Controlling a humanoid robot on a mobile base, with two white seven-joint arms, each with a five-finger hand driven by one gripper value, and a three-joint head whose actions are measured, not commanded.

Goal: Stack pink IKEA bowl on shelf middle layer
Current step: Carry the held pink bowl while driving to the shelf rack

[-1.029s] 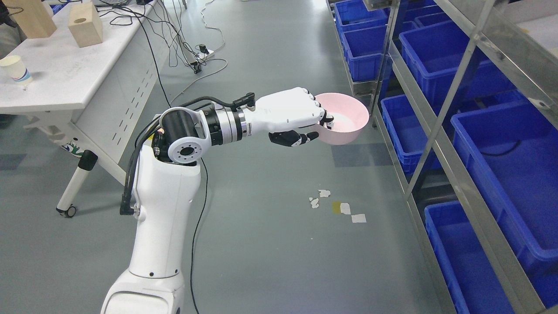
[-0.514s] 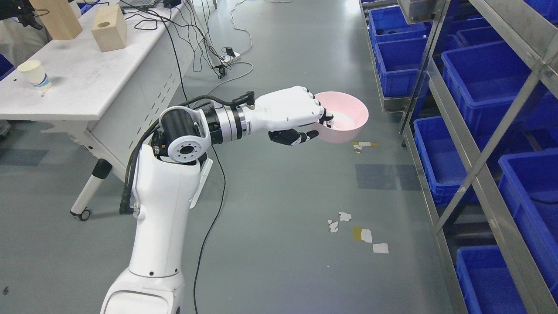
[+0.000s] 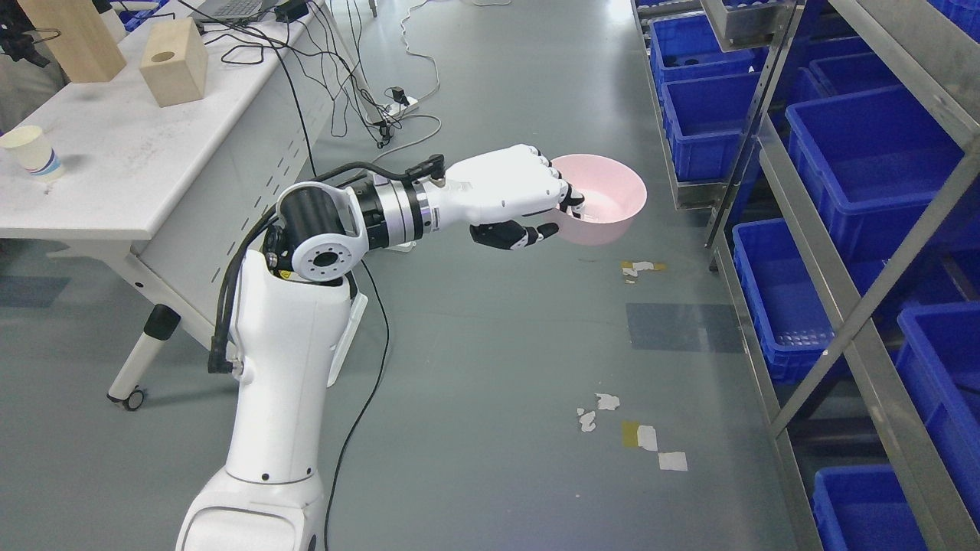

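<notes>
Since the frame a second ago the whole view has swung, so the shelf rack now sits farther toward 3 o'clock while arm and bowl keep the same pose relative to each other. At picture centre the left hand [image 3: 528,203] is clenched on the near rim of the pink bowl [image 3: 601,199], fingers [image 3: 570,200] hooked inside it, thumb beneath. Held upright in the air above the grey floor [image 3: 475,367], the bowl is apart from the metal shelf [image 3: 773,145] at 3 o'clock, where blue bins [image 3: 865,153] sit. At 10 o'clock a white table [image 3: 115,168] carries a paper cup [image 3: 29,151] and a wooden block [image 3: 174,61].
</notes>
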